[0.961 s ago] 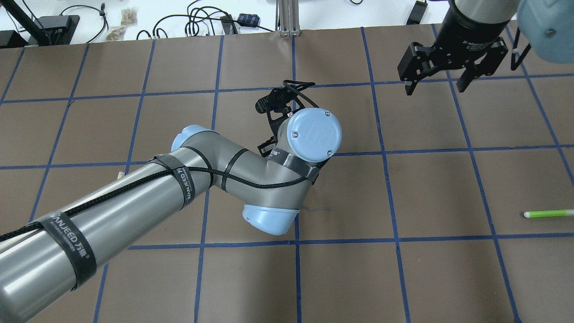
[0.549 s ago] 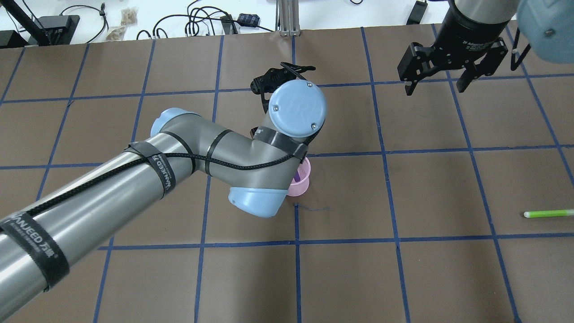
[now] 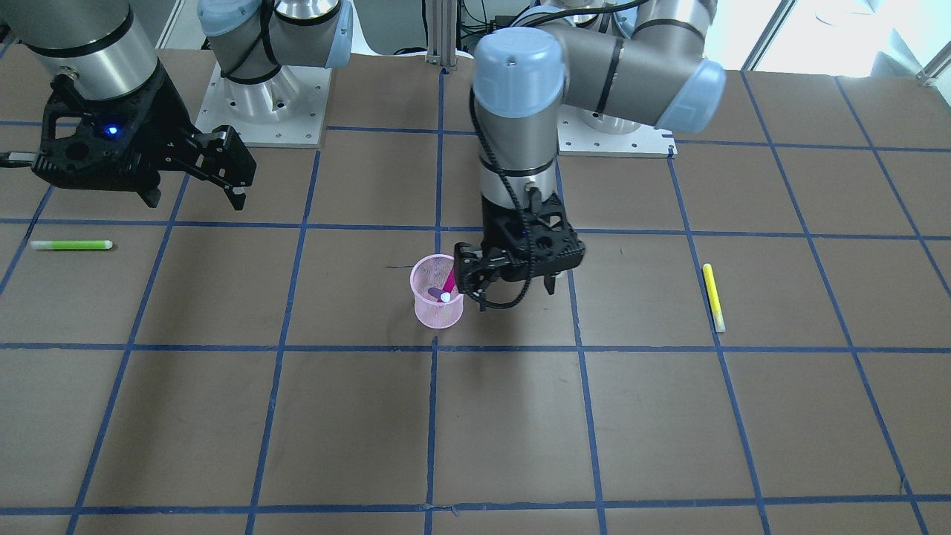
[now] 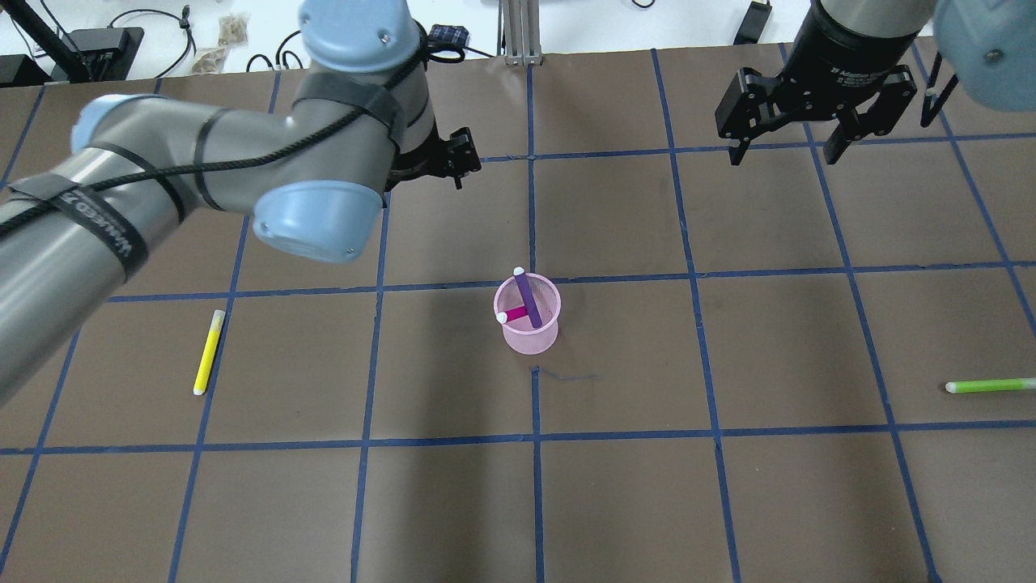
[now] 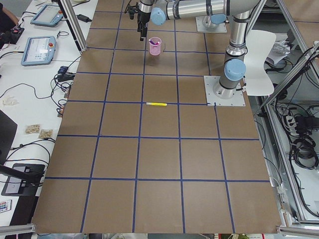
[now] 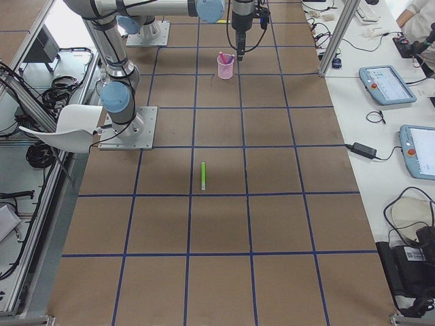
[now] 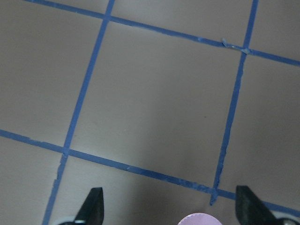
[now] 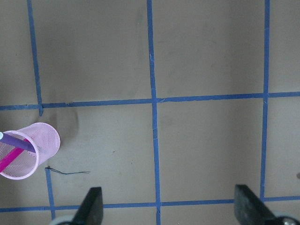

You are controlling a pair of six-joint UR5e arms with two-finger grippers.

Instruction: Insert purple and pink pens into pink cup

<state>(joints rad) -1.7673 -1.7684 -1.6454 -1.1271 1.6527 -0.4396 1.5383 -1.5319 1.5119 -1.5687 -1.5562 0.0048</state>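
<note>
The pink mesh cup [image 4: 530,330] stands upright near the table's middle. The purple pen [image 4: 530,301] and the pink pen [image 4: 515,316] both lean inside it, white tips up. The cup also shows in the front view [image 3: 437,310] and the right wrist view [image 8: 28,151]. My left gripper [image 7: 171,208] is open and empty, with the cup's rim [image 7: 199,219] at the bottom edge of its wrist view. In the front view it [image 3: 513,291] hangs just beside the cup. In the overhead view it [image 4: 453,162] is beyond the cup. My right gripper [image 4: 783,154] is open and empty, far right.
A yellow pen [image 4: 208,352] lies on the table to the left of the cup. A green pen [image 4: 989,385] lies near the right edge. Blue tape lines grid the brown table. Cables and small items lie past the far edge.
My left arm has swung back and to the left from over the cup. The cup now shows with both pens in it. The right arm has not moved.
</note>
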